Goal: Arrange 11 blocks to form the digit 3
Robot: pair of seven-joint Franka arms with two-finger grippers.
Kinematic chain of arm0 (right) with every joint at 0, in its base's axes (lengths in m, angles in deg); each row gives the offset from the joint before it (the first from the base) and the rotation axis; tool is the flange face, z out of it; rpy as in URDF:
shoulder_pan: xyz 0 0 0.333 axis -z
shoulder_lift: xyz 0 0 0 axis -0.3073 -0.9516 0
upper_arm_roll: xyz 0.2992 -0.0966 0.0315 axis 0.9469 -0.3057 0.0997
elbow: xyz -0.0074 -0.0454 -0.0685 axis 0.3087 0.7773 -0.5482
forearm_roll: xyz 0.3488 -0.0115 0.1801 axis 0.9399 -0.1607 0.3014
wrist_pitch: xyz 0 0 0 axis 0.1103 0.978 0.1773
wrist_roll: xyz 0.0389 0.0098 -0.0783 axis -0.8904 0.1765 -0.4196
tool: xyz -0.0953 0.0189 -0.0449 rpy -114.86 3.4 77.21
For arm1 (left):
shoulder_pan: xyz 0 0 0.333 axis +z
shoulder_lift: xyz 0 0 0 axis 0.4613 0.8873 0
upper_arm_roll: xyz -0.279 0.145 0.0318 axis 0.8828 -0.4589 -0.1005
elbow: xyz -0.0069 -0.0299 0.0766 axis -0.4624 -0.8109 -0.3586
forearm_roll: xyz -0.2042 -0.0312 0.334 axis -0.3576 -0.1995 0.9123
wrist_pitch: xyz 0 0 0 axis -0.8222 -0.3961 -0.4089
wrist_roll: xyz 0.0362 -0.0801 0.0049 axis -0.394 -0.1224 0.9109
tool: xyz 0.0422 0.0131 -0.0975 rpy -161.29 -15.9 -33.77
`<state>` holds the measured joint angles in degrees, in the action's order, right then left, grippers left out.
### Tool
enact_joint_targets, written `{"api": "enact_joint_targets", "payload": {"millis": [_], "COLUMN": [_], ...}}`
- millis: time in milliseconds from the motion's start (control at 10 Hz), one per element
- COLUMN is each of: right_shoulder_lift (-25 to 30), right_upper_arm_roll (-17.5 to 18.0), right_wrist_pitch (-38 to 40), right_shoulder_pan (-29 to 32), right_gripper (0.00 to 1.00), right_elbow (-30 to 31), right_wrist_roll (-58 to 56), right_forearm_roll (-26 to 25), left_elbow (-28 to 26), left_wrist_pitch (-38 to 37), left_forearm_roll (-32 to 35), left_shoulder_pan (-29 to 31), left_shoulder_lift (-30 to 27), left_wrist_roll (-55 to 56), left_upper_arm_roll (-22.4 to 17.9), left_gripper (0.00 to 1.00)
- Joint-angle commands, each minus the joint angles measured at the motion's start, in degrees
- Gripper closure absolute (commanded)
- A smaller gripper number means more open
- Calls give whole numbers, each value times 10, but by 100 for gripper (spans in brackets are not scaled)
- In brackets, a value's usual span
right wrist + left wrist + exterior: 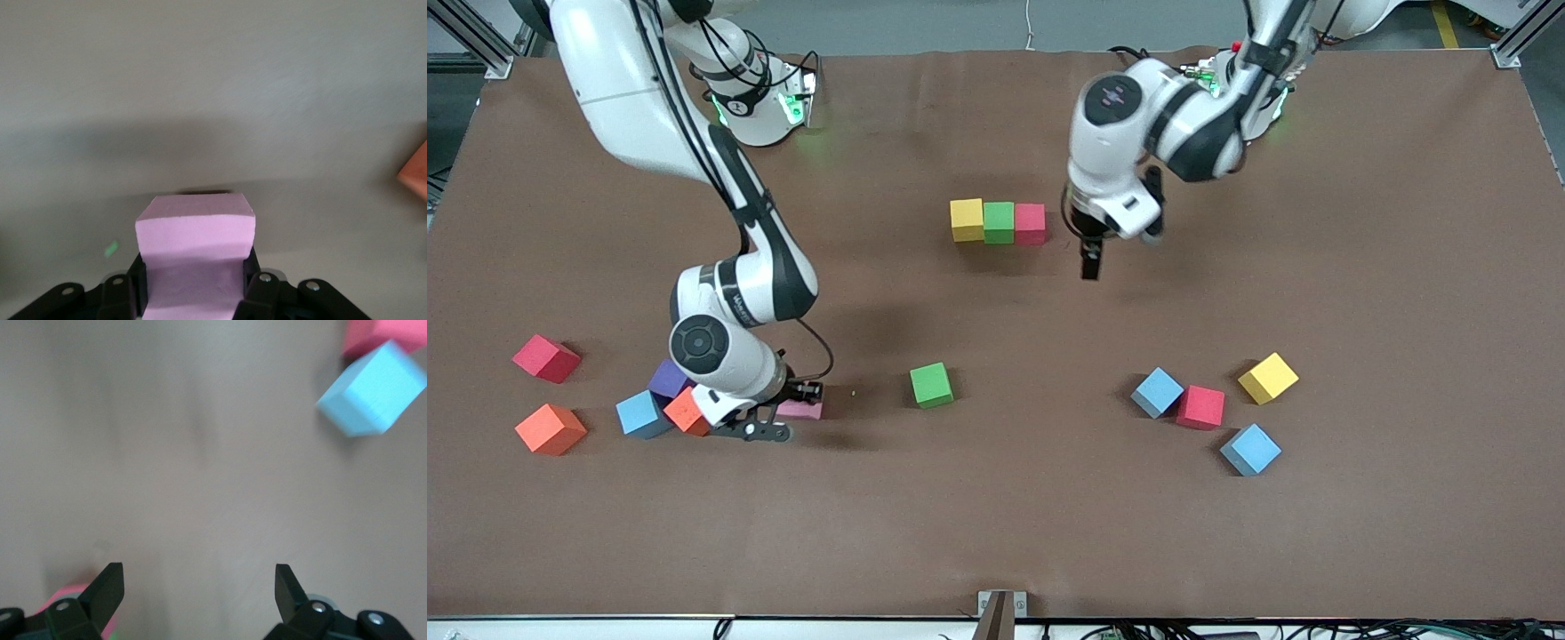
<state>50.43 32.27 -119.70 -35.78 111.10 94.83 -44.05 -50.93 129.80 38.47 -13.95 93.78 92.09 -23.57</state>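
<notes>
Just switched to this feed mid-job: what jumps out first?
The right gripper is raised over the table, toward the right arm's end, shut on the pink block above a cluster of loose blocks. Mid-table sits a finished row of three: yellow block, green block and red block touching side by side. The left gripper hangs open beside that row.

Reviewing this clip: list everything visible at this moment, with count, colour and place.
Placed row: three blocks, yellow, green, red, touching, mid-table.
Loose blocks toward right arm's end: red, orange, blue, purple, second orange.
Pink block: one, off the table in the right gripper.
Green block: one, alone, centre.
Cluster toward left arm's end: blue, red, yellow, blue.
Table: brown.
Right gripper: shut on pink block.
Left gripper: open, empty, beside the row.
</notes>
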Motion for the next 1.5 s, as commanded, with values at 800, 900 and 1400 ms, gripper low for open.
{"api": "enact_joint_targets", "payload": {"millis": [800,900,1400], "right_shoulder_lift": [161,156,122], "right_upper_arm_roll": [56,55,56], "right_wrist_pitch": [-132,-132,-143], "right_shoulder_pan": [-250,-267,-281], "right_gripper": [100,99,99], "right_elbow": [217,218,218], "right_wrist_roll": [275,280,363], "right_forearm_roll": [4,3,-87], "left_elbow": [238,236,237], "left_wrist_pitch": [-7,-7,21], "left_forearm_roll": [29,38,62], "left_shoulder_pan": [145,151,164], "left_shoulder_lift": [237,243,261], "left_wrist_roll": [-418,-422,-430], "left_upper_arm_roll": [5,5,6], "left_gripper": [0,0,0]}}
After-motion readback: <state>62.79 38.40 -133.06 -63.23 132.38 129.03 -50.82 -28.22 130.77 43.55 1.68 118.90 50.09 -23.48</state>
